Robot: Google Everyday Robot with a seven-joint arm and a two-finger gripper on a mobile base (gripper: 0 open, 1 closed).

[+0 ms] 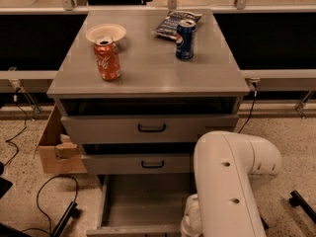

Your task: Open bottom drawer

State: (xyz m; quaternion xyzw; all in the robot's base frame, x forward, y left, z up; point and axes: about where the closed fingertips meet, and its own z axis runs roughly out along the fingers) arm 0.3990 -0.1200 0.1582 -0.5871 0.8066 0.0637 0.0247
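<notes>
The grey cabinet [148, 78] has three drawers. The bottom drawer [143, 201] stands pulled far out at the lower edge of the view, its plain grey inside showing; its front and handle are cut off by the frame. The middle drawer front [143, 164] and the top drawer front [148, 128] stick out slightly. My white arm [229, 181] reaches down at the lower right beside the open drawer. The gripper itself is partly below the frame.
On the cabinet top stand an orange soda can [107, 59], a white bowl [105, 32], a blue can [184, 39] and a chip bag [175, 22]. A cardboard box [57, 147] sits on the floor at the left, with black cables [44, 196] nearby.
</notes>
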